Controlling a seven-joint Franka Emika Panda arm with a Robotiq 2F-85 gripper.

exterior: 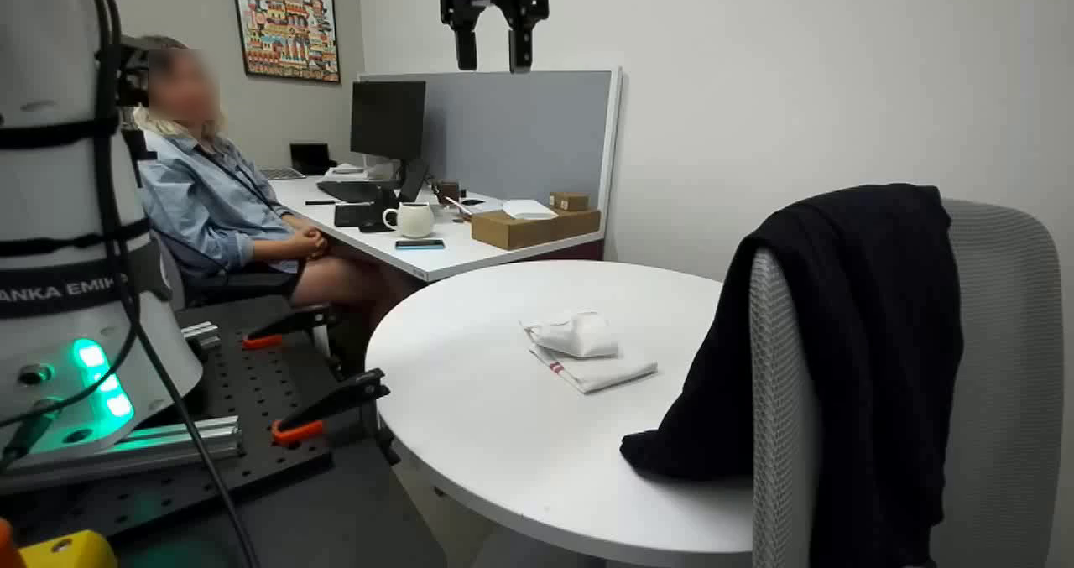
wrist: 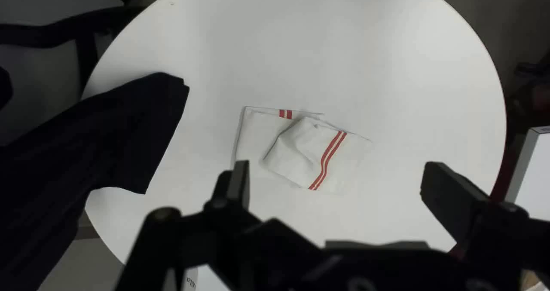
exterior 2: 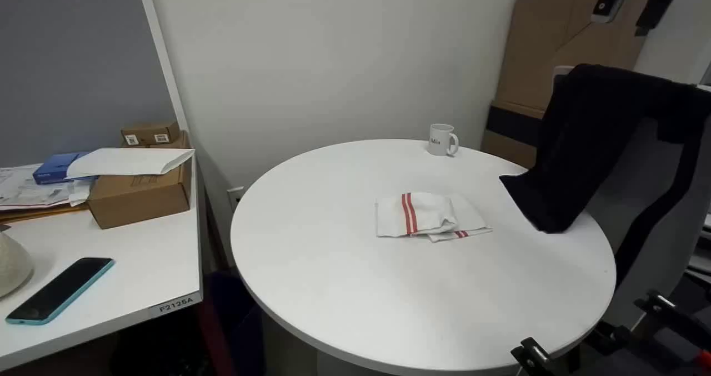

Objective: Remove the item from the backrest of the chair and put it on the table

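Note:
A black garment (exterior: 881, 341) hangs over the backrest of the grey chair (exterior: 1007, 358). Its lower end rests on the round white table (exterior: 487, 442). The garment also shows in an exterior view (exterior 2: 583, 143) and at the left of the wrist view (wrist: 124, 136). My gripper (exterior: 493, 63) is open and empty, high above the table, pointing down. It also shows at the top right of an exterior view (exterior 2: 622, 25). In the wrist view the fingers (wrist: 337, 170) are wide apart, with the table far below them. The garment lies to the left of the fingers there.
A folded white cloth with red stripes (exterior 2: 427, 215) lies mid-table. A white mug (exterior 2: 439, 140) stands at the table's far edge. A desk (exterior 2: 150, 254) with boxes and a phone stands beside the table. A person (exterior: 218, 182) sits at the desk. Black clamps (exterior: 336, 404) are near the table edge.

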